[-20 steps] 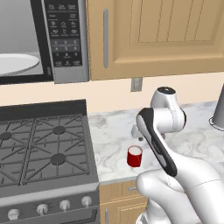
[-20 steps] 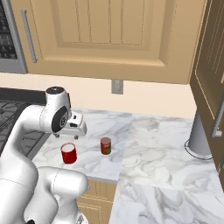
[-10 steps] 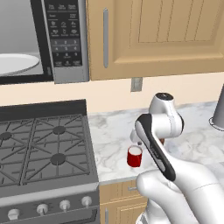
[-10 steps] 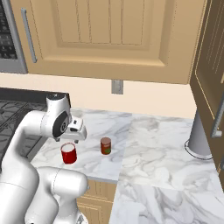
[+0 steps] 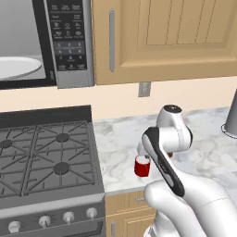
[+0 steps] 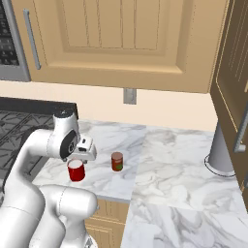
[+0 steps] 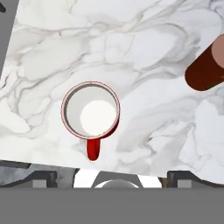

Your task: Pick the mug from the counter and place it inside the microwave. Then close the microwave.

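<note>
two red things stand on the counter — the mug and, well apart from it, a darker can. the mug sits upright near the counter's front edge, just beside the stove, with its handle toward the bottom of the hand view. the gripper hangs directly above the mug, jaws spread wide and holding nothing. up to the left, the microwave stands open — its white plate shows inside.
</note>
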Tool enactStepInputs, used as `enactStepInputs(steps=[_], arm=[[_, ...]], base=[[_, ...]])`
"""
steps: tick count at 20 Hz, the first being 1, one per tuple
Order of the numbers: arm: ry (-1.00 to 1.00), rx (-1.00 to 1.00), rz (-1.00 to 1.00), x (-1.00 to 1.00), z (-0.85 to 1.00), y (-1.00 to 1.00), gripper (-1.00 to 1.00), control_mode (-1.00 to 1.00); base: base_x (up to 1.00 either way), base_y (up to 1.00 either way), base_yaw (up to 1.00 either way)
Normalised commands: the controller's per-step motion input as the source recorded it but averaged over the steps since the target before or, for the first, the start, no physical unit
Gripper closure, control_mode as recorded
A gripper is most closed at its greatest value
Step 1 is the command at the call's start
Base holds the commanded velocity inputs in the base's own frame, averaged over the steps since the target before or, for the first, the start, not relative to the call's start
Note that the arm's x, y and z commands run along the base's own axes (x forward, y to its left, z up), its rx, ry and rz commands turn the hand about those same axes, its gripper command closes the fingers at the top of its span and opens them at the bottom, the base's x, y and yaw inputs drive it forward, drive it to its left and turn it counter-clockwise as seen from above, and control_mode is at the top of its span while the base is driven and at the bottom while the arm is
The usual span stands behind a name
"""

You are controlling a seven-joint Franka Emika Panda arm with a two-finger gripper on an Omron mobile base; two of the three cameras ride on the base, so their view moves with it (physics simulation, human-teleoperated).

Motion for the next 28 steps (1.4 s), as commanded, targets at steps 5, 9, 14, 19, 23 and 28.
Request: enactStepInputs(steps=[5, 9, 14, 19, 23, 28], arm=[[0.0, 0.0, 0.0, -0.05, -0.12, 0.13, -1.0, -1.0], [0.0, 0.0, 0.0, -0.08, -0.1, 0.17, -1.0, -1.0], [0.0, 0.0, 0.0, -0.01, -0.16, 0.12, -1.0, -1.0], [0.0, 0.0, 0.0, 0.0, -0.26, 0.03, -1.0, -1.0], [0.0, 0.0, 0.0, 0.0, -0.24, 0.01, -1.0, -1.0], [0.0, 0.0, 0.0, 0.0, -0.18, 0.0, -1.0, -1.0]], base=[[0.0, 0.0, 0.0], [0.0, 0.0, 0.0], [0.0, 0.0, 0.0], [0.0, 0.0, 0.0], [0.0, 0.0, 0.0], [0.0, 0.0, 0.0]])
